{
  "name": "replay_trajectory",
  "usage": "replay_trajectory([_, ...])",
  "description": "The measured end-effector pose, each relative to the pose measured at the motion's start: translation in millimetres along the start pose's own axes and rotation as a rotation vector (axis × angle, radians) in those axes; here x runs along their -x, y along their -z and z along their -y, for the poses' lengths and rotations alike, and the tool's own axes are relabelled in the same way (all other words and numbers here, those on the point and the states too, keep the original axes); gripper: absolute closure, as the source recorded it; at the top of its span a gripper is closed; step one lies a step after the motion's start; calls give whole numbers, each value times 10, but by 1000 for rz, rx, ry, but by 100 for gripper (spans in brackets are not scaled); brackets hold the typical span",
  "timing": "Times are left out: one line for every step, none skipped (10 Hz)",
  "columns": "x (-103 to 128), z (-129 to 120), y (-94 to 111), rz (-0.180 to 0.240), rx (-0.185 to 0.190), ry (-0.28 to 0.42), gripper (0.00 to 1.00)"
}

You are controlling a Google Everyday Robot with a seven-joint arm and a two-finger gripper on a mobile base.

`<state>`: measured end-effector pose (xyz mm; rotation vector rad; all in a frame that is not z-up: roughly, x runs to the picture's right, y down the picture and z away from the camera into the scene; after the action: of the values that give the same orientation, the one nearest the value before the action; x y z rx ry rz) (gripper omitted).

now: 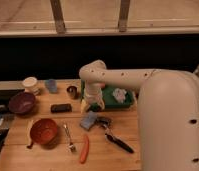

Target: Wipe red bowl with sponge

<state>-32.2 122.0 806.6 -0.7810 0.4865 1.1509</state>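
Near the middle of the table [15, 159], the sponge [88, 120] lies flat and untouched. The red bowl [44, 131] sits apart to its left at the front, with a fork [69, 138] between them. The pincer [91, 106] hangs just above the sponge's far edge, jaws wide and empty. Step in hand, by judgement: the approach to pick up the sponge; wiping not begun. The next move calls for a short descent, closing on the sponge, then carrying it left into the bowl. A black-handled tool [113, 139] lies just right of the sponge. No legible writing or brand noted.
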Motion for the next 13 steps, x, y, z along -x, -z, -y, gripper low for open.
replay_trajectory([13,-70,-104,-22,0,25,31])
replay_trajectory([25,-133,-193,-36,2,45,31])
replay_trajectory([31,-180,-259,-48,6,61,31])
replay_trajectory([23,-186,-293,-59,7,70,31])
replay_trajectory([17,-209,-323,-70,8,81,31])
replay_trajectory([16,-238,-350,-79,6,91,31])
replay_trajectory([22,-223,-344,-89,-29,99,31])
replay_trajectory([53,-190,-325,-90,-84,98,31])
replay_trajectory([75,-153,-326,-95,-93,92,31])
replay_trajectory([111,-18,-344,-101,-107,81,31])
replay_trajectory([124,29,-386,-109,-107,78,31])
replay_trajectory([139,35,-472,-123,-101,83,31])
replay_trajectory([148,48,-569,-137,-92,83,31])
